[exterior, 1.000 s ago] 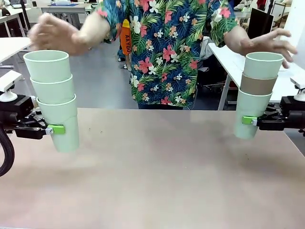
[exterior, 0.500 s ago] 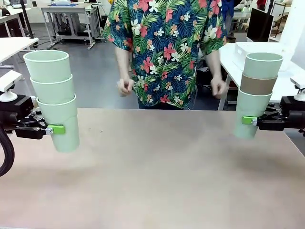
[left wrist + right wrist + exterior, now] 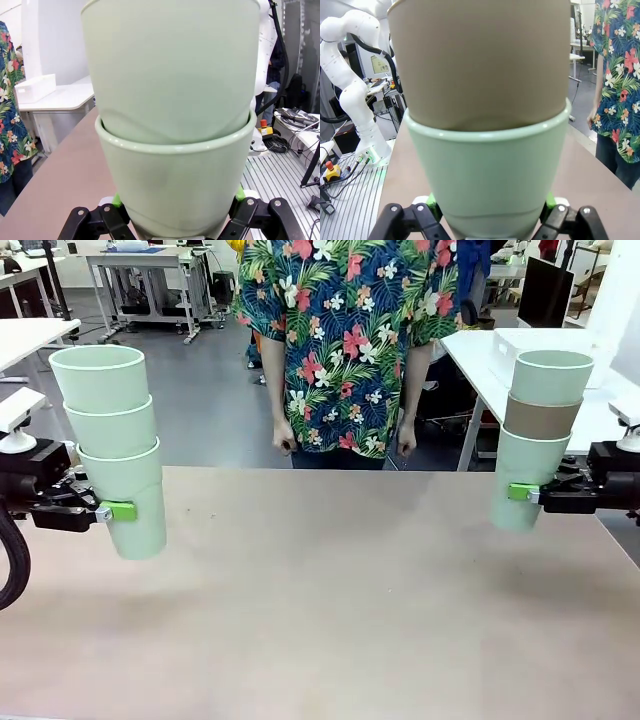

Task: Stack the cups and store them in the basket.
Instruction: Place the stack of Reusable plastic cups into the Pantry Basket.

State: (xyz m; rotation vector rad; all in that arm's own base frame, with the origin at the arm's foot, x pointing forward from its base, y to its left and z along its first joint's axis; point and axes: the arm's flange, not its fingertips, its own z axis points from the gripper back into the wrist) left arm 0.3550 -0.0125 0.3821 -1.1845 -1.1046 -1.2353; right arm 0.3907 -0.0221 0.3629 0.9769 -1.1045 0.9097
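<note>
From the front, my left gripper [image 3: 125,511] is clamped on the bottom cup of the left stack [image 3: 110,440], three pale mint tumblers nested upright, each rim standing clear above the one below; the stack hangs high above the table [image 3: 340,590] at its left edge. My right gripper [image 3: 515,493] is clamped the same way on the bottom cup of the right stack [image 3: 540,435], held at the table's right edge: mint below, the brown cup [image 3: 542,418] in the middle, mint on top. The two stacks are well apart; between them, at the far side, stands a person [image 3: 345,340] in a flowered shirt, arms hanging down. Behind the right stack a white box [image 3: 515,343] sits on a side table; I cannot tell whether it is the basket.

In the left wrist view the bottom cup [image 3: 175,175] is squeezed between my green pads [image 3: 116,200], and a second mint cup [image 3: 170,65] sits in it, slightly tilted; the walls are matte and smooth. The tabletop [image 3: 65,175] runs away to the left, and the white box [image 3: 35,87] shows beyond it.

In the right wrist view my pads [image 3: 550,200] grip the mint cup [image 3: 490,170]; the brown cup [image 3: 480,60] fills its mouth. My left arm [image 3: 355,100] stands far off, and the person's hand [image 3: 592,120] hangs at the right.
</note>
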